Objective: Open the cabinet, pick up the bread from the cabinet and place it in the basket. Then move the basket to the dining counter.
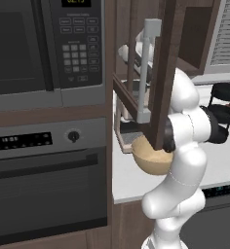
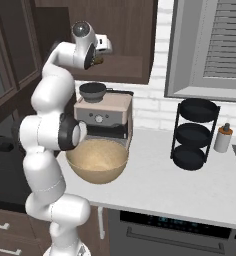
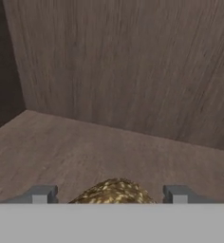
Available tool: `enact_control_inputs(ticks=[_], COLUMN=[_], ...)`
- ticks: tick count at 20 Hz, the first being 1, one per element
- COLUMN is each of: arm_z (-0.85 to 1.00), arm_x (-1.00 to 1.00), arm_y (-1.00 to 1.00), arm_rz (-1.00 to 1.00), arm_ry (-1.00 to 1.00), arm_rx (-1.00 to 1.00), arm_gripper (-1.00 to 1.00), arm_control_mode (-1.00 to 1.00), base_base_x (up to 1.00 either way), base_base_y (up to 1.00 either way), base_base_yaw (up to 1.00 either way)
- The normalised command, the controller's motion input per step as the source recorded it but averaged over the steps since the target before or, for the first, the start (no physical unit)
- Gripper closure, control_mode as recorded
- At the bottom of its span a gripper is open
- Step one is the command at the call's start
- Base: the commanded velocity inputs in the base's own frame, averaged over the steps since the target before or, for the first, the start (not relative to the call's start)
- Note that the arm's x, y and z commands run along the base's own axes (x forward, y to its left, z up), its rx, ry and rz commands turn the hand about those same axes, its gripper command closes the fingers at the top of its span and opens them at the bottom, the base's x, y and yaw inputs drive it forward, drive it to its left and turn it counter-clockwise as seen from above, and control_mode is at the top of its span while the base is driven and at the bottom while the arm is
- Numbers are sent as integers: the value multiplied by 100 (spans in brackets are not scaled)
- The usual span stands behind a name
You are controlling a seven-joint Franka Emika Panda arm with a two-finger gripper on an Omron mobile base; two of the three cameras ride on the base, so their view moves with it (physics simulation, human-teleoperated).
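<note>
Inside the cabinet (image 3: 133,71) now — hand view looks along the gripper (image 3: 107,195) at the brown wood floor and back wall. Its two grey fingertips (image 3: 38,194) stand wide apart at the bottom edge, one at 7 o'clock, the other at 5 o'clock. Between them sits the bread (image 3: 113,191), a speckled golden-brown lump, top showing at 6 o'clock. Gaps show on both sides of the bread; neither tip is seen touching it. Whether the pads lower down make contact — cannot tell, the view cuts off there.

Right base view: arm reaches up toward 11 o'clock, the hand tucked into the open cabinet above the coffee machine (image 2: 102,116). Basket (image 2: 96,161) rests on the white worktop (image 2: 165,185) in front of the coffee machine, touching or just beside its base. A black three-tier rack (image 2: 194,134) stands toward 3 o'clock, a small bottle (image 2: 223,138) just beside it.

Left base view: cabinet door (image 1: 158,73) swung open, its silver bar handle (image 1: 147,68) upright near centre. Basket partly hidden behind the door's lower edge and the arm. Microwave (image 1: 44,46) at 10 o'clock, oven (image 1: 46,180) below it.
</note>
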Motion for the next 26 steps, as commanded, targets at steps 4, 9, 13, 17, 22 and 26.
enact_control_inputs(ticks=[4, 9, 13, 17, 22, 26], arm_z=[-11, -6, 1, 34, 47, 22], arm_x=[-13, -10, -56, -80, -100, -100], arm_y=[0, -9, -15, -21, -49, -38], arm_rz=[0, 0, -10, -19, -16, -11], arm_ry=[-18, -18, -2, 2, 0, 0], arm_rx=[0, 4, 0, 3, 16, 21], arm_gripper=[100, 100, 100, 100, 100, 100], arm_control_mode=[-100, -100, -100, -100, -100, -100], base_base_x=[0, 0, 0, 0, 0, 0], base_base_y=[0, 0, 0, 0, 0, 0], base_base_yaw=[0, 0, 0, 0, 0, 0])
